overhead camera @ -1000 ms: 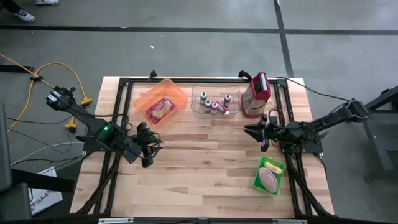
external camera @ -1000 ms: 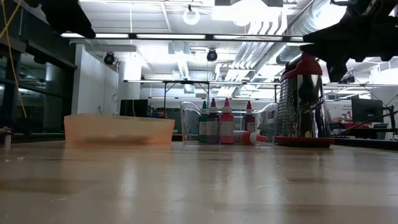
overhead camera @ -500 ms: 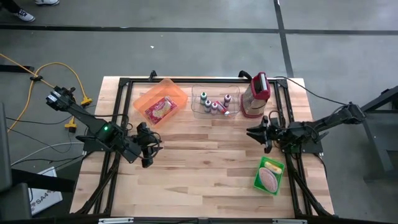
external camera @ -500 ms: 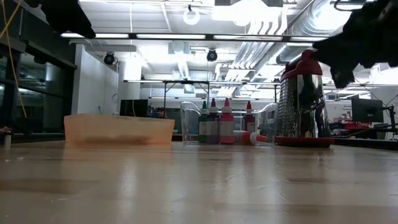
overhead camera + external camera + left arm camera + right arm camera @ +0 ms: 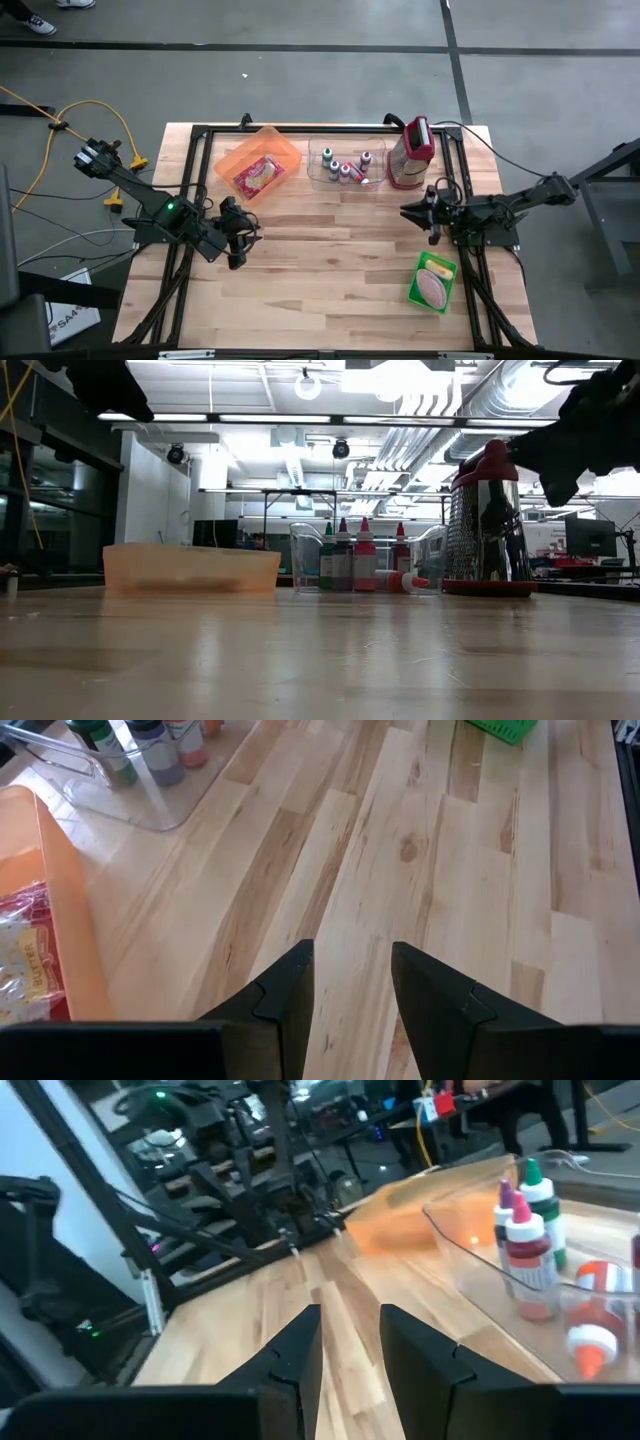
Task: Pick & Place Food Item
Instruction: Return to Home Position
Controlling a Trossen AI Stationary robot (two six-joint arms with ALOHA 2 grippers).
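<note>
While the red popcorn bag [image 5: 258, 177] lay slantwise in the orange bin [image 5: 285, 145], the left gripper [image 5: 248, 232] and right gripper [image 5: 412, 212] hovered, each slightly parted. Bottles [image 5: 346, 168] stood alongside.

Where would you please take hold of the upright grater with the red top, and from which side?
I would grip the red handle atop the grater, coming straight down: it stands upright, the handle is its narrowest part, and the clear tray sits close on one side.

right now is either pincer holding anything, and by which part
Nothing is held. The left pincer and the right pincer are both open and empty, with only the bare wooden table showing in each gap.
</note>
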